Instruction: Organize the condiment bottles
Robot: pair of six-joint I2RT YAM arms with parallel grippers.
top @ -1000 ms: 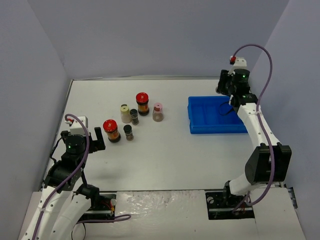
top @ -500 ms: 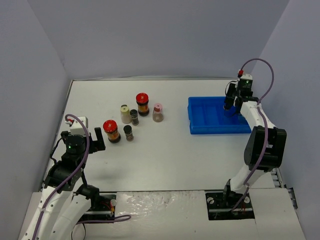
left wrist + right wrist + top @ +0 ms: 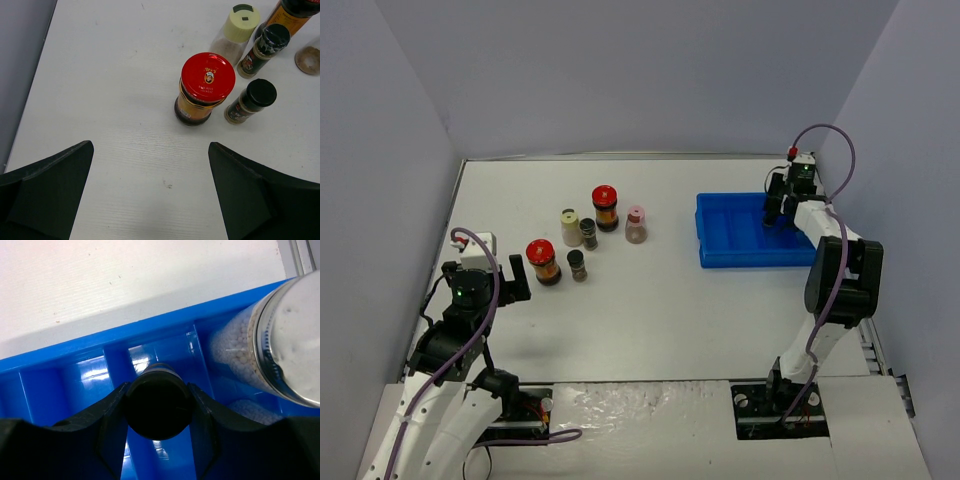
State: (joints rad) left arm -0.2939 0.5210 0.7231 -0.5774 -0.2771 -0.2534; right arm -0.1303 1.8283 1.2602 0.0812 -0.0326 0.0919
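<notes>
A white table (image 3: 650, 310) stands boxed in by plain lavender walls (image 3: 620, 70); six condiment bottles (image 3: 589, 233) cluster left of centre, a red-lidded jar (image 3: 207, 87) nearest the left gripper (image 3: 150, 150), whose jaws gape wide above bare tabletop; the blue tray (image 3: 730, 245) sits at the right; there the right gripper (image 3: 773, 212) clamps a black-capped jar (image 3: 159, 402) over one compartment, beside a silver-lidded jar (image 3: 282, 340) resting in the tray.
</notes>
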